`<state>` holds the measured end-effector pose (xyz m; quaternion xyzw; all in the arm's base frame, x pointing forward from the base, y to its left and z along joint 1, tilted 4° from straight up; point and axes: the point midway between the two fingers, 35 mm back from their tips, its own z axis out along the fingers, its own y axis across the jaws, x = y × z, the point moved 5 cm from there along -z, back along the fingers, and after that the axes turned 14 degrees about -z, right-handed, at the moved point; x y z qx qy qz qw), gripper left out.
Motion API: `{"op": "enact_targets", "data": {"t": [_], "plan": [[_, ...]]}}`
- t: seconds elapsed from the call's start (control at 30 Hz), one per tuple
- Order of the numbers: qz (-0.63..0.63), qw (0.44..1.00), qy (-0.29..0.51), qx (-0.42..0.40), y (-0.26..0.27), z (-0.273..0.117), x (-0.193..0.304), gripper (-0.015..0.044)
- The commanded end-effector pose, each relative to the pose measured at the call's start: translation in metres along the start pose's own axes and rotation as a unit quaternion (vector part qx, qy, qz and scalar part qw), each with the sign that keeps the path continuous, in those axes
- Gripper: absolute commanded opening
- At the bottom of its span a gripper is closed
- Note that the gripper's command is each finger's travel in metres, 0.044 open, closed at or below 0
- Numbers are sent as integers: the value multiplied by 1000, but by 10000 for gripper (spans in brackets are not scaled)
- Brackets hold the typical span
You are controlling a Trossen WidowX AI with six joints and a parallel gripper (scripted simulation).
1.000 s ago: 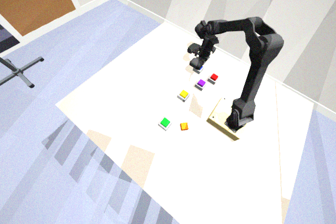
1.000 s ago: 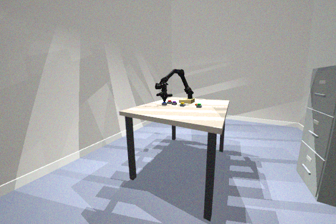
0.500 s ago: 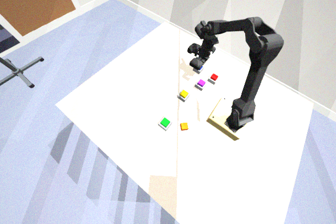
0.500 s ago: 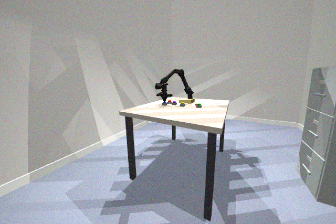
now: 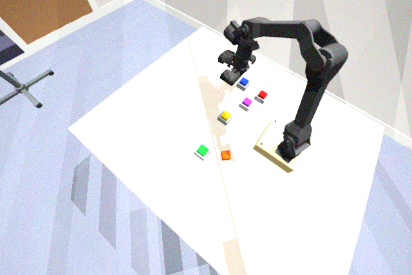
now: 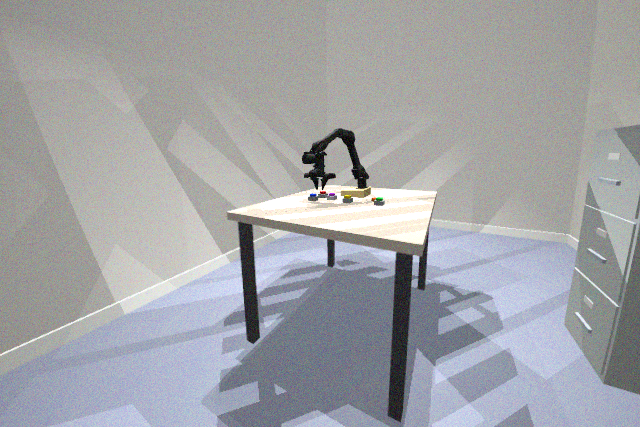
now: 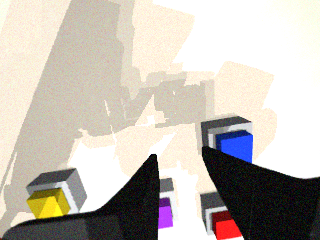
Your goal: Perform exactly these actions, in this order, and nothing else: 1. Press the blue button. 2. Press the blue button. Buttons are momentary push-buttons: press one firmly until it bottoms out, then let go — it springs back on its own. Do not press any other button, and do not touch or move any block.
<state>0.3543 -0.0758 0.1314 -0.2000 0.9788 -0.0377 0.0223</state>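
Observation:
The blue button (image 5: 244, 81) (image 6: 312, 195) (image 7: 236, 145) sits on its grey base, with its cap standing proud. My gripper (image 6: 319, 188) (image 7: 179, 155) is open, its two fingertips apart with nothing between them. It hangs above the table near the blue button. In the wrist view the button is beyond and to the right of the gap, and the right finger covers its lower left corner. In the top view the fingertips are hard to make out.
Near the blue button are a red button (image 5: 262, 94) (image 7: 227, 228) and a purple button (image 5: 246, 102) (image 7: 165, 213). A yellow button (image 5: 224, 115) (image 7: 48, 204) is farther off. A green button (image 5: 202, 150) and a small orange block (image 5: 226, 154) lie farthest away.

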Motion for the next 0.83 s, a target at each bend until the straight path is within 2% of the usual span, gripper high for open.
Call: {"op": "enact_targets", "data": {"t": [0.0,0.2,0.4,0.6,0.67,0.8], "plan": [[-2,1000,-7,-8,57,-11,-25,256],[4,1000,-10,-20,155,-25,-44,400],[-3,1000,-1,-20,253,-39,-34,400],[-10,1000,4,-14,341,-53,3,400],[-12,1000,4,-12,358,-56,15,400],[-12,1000,4,-12,360,-57,16,400]]}}
